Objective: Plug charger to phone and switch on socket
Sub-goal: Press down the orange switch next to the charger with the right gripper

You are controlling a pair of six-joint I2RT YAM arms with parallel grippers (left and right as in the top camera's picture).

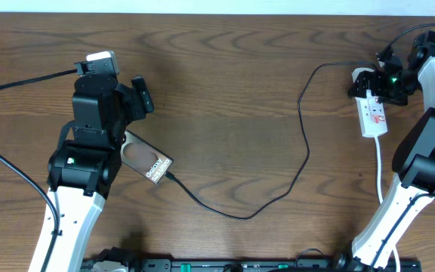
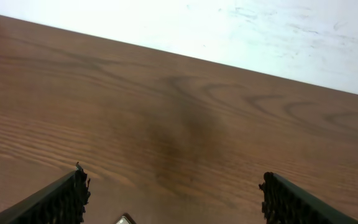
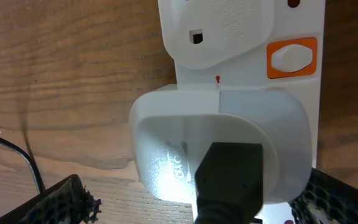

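Note:
The phone (image 1: pixel 151 164), with a dark screen and white "Galaxy" lettering, lies on the table under my left arm; only its corner (image 2: pixel 124 219) shows in the left wrist view. The charger's thin black cable (image 1: pixel 306 151) runs from the phone's lower right end in a loop to the white adapter (image 1: pixel 362 78). The adapter (image 3: pixel 219 143) sits in the white socket strip (image 1: pixel 374 115), with a black connector (image 3: pixel 229 180) in it. My right gripper (image 3: pixel 197 199) is open, with a finger on each side of the adapter. An orange switch (image 3: pixel 293 58) lies just beyond. My left gripper (image 2: pixel 174 196) is open and empty.
The strip's white cord (image 1: pixel 380 170) runs down towards the right arm's base. The table's far edge and a white wall (image 2: pixel 260 37) lie ahead of the left gripper. A black cable (image 1: pixel 21 83) trails from the left wrist.

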